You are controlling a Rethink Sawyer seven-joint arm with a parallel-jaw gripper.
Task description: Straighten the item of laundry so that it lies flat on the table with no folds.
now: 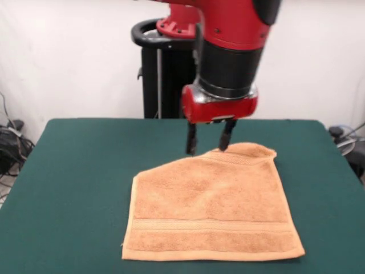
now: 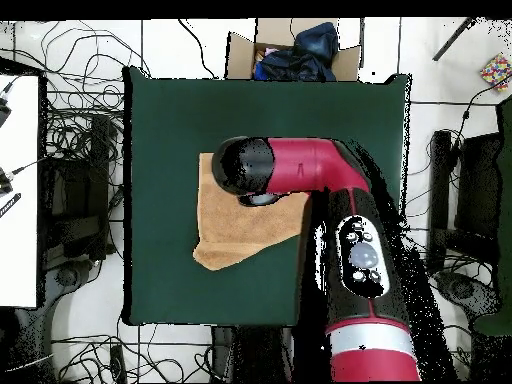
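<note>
The orange-tan towel lies on the dark green table, towards its near side in the front view. Its near edge and border band lie flat. Its far left corner is folded in, leaving a slanted edge, and the far right corner is slightly humped. My gripper hangs over the towel's far edge with its fingers apart and nothing between them; the fingertip on the right in the front view appears at the edge of the cloth. In the overhead view the arm covers much of the towel and hides the gripper.
The robot's black pedestal stands behind the table's far edge. In the overhead view a cardboard box with dark clothes sits past the table's top edge. Cables lie on the floor around the table.
</note>
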